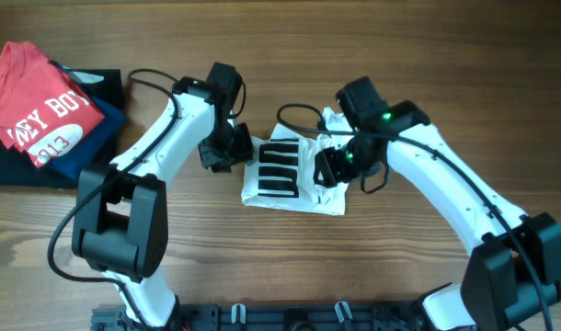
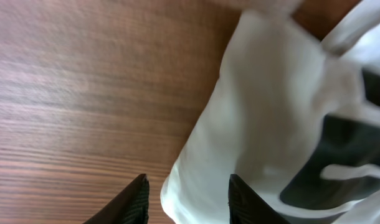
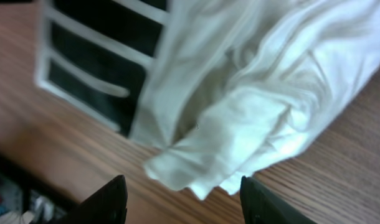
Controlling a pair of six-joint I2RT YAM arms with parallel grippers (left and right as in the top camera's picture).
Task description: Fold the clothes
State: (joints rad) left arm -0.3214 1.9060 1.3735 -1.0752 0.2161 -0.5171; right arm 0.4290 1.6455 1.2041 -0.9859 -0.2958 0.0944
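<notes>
The white T-shirt lies bunched in the middle of the table, its black stripe block facing up. My left gripper sits at the shirt's left edge; in the left wrist view its fingers are open, with the white shirt edge lying between them. My right gripper is at the shirt's right side; in the right wrist view its fingers are open and empty just above a bunched white fold, with the stripes at upper left.
A red shirt with white lettering lies on folded navy and black garments at the table's far left. The wooden table shows bare wood in front of the shirt. The arm bases stand at the front edge.
</notes>
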